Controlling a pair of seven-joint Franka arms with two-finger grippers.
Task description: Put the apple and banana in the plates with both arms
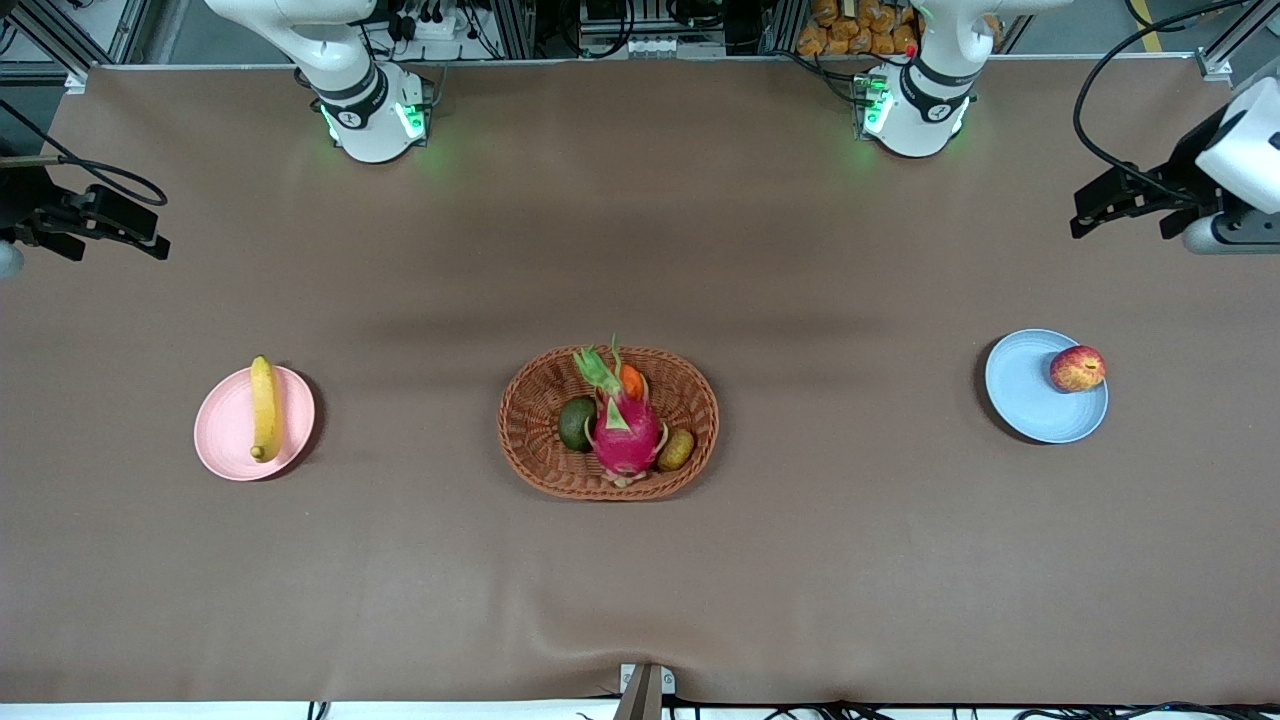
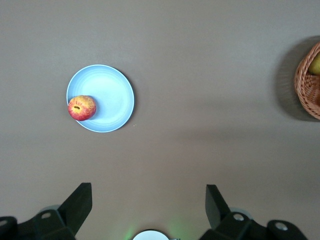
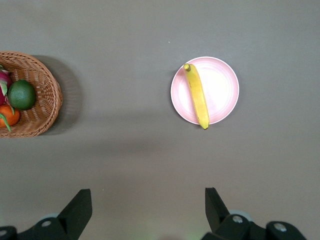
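Brown cloth covers the counter from end to end. A wicker basket of mixed fruit stands at mid-counter, well apart from both plates.

Placement: the banana lies across the pink plate toward the right arm's end, one dark tip reaching the rim nearest the arm bases. The apple sits on the blue plate toward the left arm's end, right at the rim and slightly overhanging it. Judged from this layout, both placements appear done.

Tools: the left tool hangs high over the counter with its jaws spread wide and nothing between them. The right tool hangs likewise over the counter at its own end, jaws wide and empty.

Risks: the apple is round and perched at the plate's edge; any knock to the plate or cloth could roll it off onto the counter. The banana's overhanging tip could be clipped by a low pass of the right arm, dragging it off.

Condition: apple red with yellow patches, stem dimple upward in the left wrist view. Banana yellow, gently curved, darker tips.
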